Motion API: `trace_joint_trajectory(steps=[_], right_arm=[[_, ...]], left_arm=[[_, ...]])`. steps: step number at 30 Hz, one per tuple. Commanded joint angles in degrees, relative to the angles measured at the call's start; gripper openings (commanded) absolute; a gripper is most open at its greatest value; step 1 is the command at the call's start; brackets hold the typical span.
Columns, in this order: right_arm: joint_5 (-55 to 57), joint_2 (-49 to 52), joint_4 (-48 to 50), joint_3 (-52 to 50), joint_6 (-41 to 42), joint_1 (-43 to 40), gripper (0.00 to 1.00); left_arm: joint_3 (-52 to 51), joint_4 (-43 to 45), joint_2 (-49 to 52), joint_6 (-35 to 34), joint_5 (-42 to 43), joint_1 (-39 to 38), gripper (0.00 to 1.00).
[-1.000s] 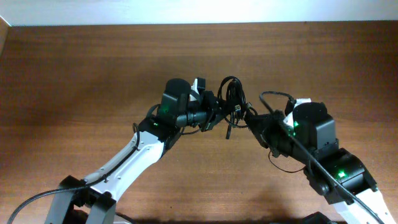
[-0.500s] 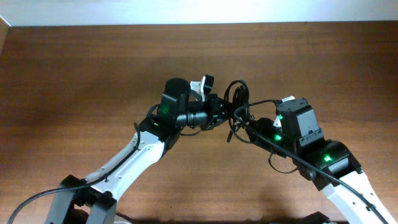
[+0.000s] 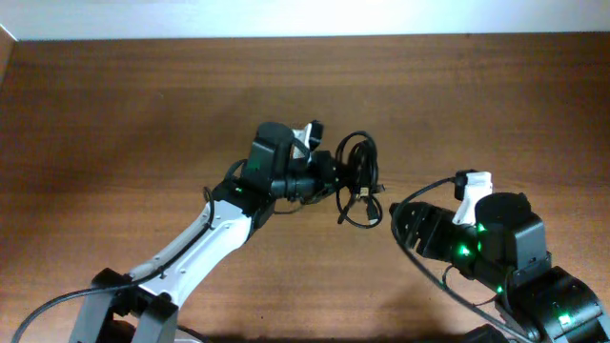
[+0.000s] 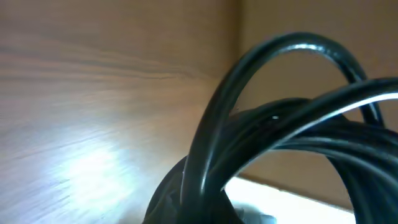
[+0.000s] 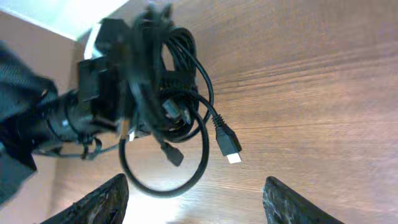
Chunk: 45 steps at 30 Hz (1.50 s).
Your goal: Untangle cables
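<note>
Left gripper (image 3: 329, 177) clamps a hanging bundle of cables (image 3: 360, 171); right gripper (image 3: 408, 227), fingers (image 5: 102, 199) spread and empty (near, not touching), should pinch the dangling white-tipped plug (image 5: 229, 149) and draw gently.

White-shelled left arm (image 3: 202, 238), black at the wrist, green-lit; black right arm (image 3: 519, 262), green lights, looping thick black cable (image 3: 429, 186); black-fingered right gripper (image 5: 193, 190).

The left arm (image 3: 205, 233) comes off the near edge, left of centre, and runs diagonally to mid-table. Wrist about level, pointing right. The left gripper (image 3: 335, 179) is clamped on the cables (image 3: 358, 162).

The right arm (image 3: 515, 267) sits low by the near-right corner, wrist aimed left. The right gripper (image 3: 404, 227) has its fingers (image 5: 106, 202) spread wide with nothing between them, and is apart from the left gripper.
</note>
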Motion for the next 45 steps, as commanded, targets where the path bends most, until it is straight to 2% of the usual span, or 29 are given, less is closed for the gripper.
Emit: trace_joint_trajectory(steps=[1, 2, 4, 7, 9, 11, 15, 20, 21, 22, 23, 25, 26, 28, 30, 33, 38, 41, 42, 44, 45], right_arm=[[-2.78, -0.22, -1.25, 0.59, -18.91, 0.2, 0.68], [-4.28, -0.15, -2.32, 0.59, -25.57, 0.2, 0.68], [-4.35, 0.87, -4.5, 0.59, -32.37, 0.2, 0.71], [-7.52, 6.21, -6.01, 0.59, -36.22, 0.22, 0.72], [-12.15, 9.33, -6.4, 0.59, -38.21, 0.68, 0.72], [-12.72, 11.04, -6.36, 0.59, -39.69, 4.42, 0.71], [-9.92, 15.32, -6.4, 0.57, -39.65, 8.9, 0.71], [-5.27, 20.41, -5.14, 0.59, -39.65, 8.87, 0.7], [-5.22, 20.41, -4.24, 0.59, -39.63, 8.87, 0.63], [-5.22, 20.41, -3.78, 0.59, -39.63, 8.87, 0.43], [-5.22, 20.41, -3.58, 0.59, -39.58, 8.87, 0.04], [-5.64, 19.74, -3.58, 0.59, -38.18, 8.87, 0.04], [-5.51, 18.49, -3.06, 0.59, -35.32, 8.81, 0.04], [-2.21, 14.32, 0.76, 0.59, -26.86, 8.81, 0.04], [2.08, 9.64, 2.97, 0.59, -21.05, 8.81, 0.04], [16.83, 3.87, -0.31, 0.59, -6.16, 8.81, 0.04], [20.22, -3.61, 1.16, 0.59, -1.14, 8.81, 0.04], [22.05, -5.07, -2.99, 0.57, -0.31, 8.81, 0.04], [22.05, -5.09, -5.22, 0.57, 0.33, 8.81, 0.06], [22.03, -5.09, -7.93, 0.57, 0.31, 8.81, 0.53], [21.94, -5.09, -9.29, 0.57, 0.31, 8.81, 0.67]], left_arm=[[0.13, -8.83, -0.11, -1.36, -10.86, 0.02, 0.0], [0.15, -11.91, -0.11, -1.33, -14.86, -1.42, 0.0], [0.5, -12.76, -0.11, -1.18, -18.58, -6.14, 0.0], [4.17, -14.47, -0.11, 3.85, -26.82, -13.6, 0.0], [6.86, -17.99, -0.11, 5.35, -34.75, -16.52, 0.0], [7.17, -17.9, -0.11, 5.31, -37.86, -17.22, 0.0], [7.43, -17.66, -0.22, 5.27, -37.11, -17.25, 0.0], [7.91, -16.87, -0.35, 4.87, -31.06, -17.31, 0.0], [7.91, -16.87, -0.35, 4.87, -30.88, -17.35, 0.0], [7.91, -16.92, -0.35, 4.87, -30.84, -17.33, 0.0], [7.91, -16.92, -0.35, 4.87, -30.62, -17.33, 0.0], [7.91, -20.22, -0.35, 4.85, -33.64, -17.0, 0.0], [7.91, -22.71, -0.33, 4.31, -35.28, -16.24, 0.0], [7.91, -29.31, -0.33, -2.95, -35.15, -13.16, 0.0], [7.91, -31.87, -0.33, -3.1, -34.07, -12.17, 0.0], [7.91, -32.48, -0.33, -8.44, -33.7, -12.17, 0.0], [7.91, -37.92, -0.33, -17.33, -34.62, -12.17, 0.0], [7.91, -37.9, -0.33, -17.25, -30.34, -12.17, 0.0], [7.91, -36.39, -0.33, -14.93, -27.98, -12.17, 0.0], [7.91, -30.95, -0.35, -7.89, -21.66, -12.17, 0.0], [7.91, -28.26, -0.35, -5.33, -18.73, -12.17, 0.0]])
